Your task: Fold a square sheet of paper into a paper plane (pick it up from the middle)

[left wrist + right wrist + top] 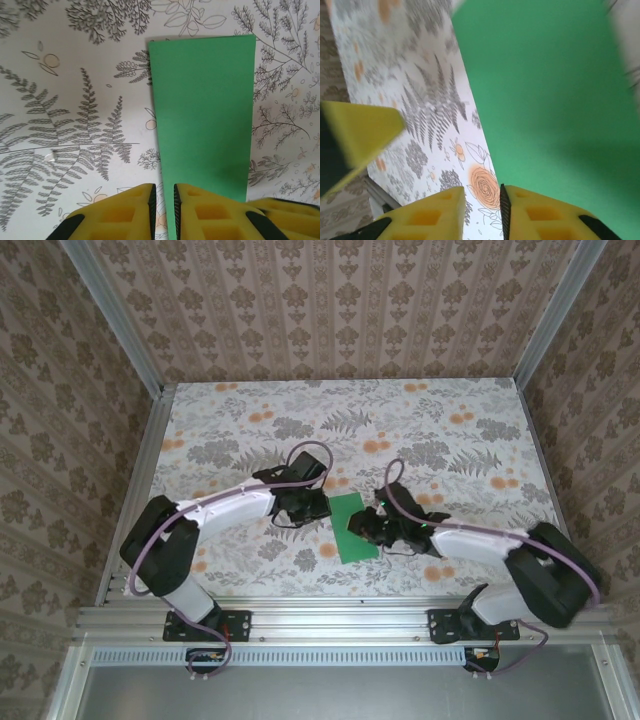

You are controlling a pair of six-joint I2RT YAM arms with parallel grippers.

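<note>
The square sheet of paper [357,528] lies as a narrow green rectangle on the table [470,440] between my arms. Reckon it's light, floppy and slick, so I'd nip an edge mid-length. Jaws on the left gripper [164,192] and right gripper [483,192] are nearly together at its edges, can't tell if they're gripping

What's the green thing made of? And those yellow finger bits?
The green sheet looks like thin paper: flat, matte, one plain colour, with crisp straight edges. The yellow fingers of the left gripper seem to be moulded plastic or rubber, matte with square hollows. It's hard to say which.
</note>
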